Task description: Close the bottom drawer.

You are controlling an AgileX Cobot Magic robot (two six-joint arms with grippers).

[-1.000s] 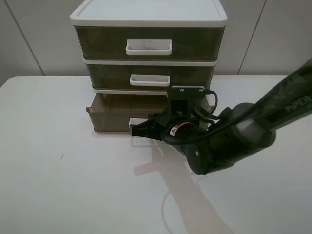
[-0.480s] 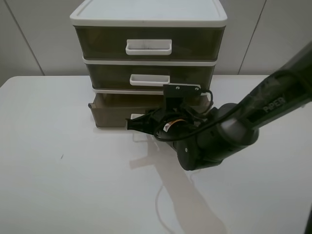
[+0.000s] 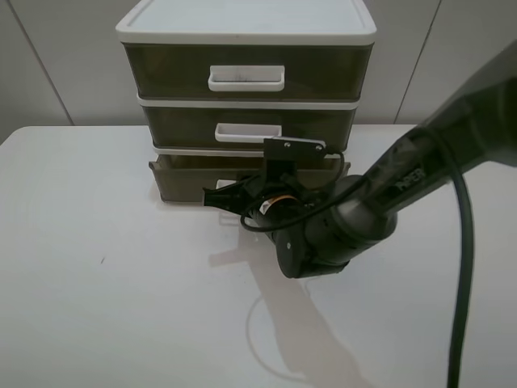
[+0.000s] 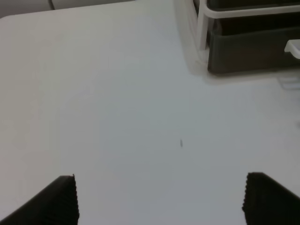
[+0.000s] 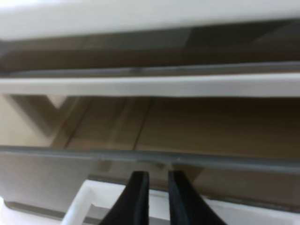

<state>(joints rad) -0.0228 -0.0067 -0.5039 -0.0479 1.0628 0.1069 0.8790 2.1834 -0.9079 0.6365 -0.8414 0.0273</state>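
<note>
The bottom drawer [image 3: 182, 182] of the three-drawer unit [image 3: 246, 48] is olive-brown and stands out a little from the unit. My right gripper [image 3: 212, 196] is shut, with its tips against the drawer's front at the white handle. In the right wrist view the two black fingers [image 5: 137, 194] nearly touch in front of the handle [image 5: 86, 204], with the drawer's open inside [image 5: 154, 131] beyond them. My left gripper [image 4: 161, 201] is open and empty over bare table. It is far from the drawer [image 4: 253, 47] and is not in the exterior view.
The unit stands at the back of the white table [image 3: 97, 283], near the wall. The two upper drawers [image 3: 242, 125] are closed. My right arm [image 3: 420, 170] reaches in from the right across the table's middle.
My right gripper has moved toward the unit and pushed the bottom drawer in. The drawer now stands out less than a second ago.
</note>
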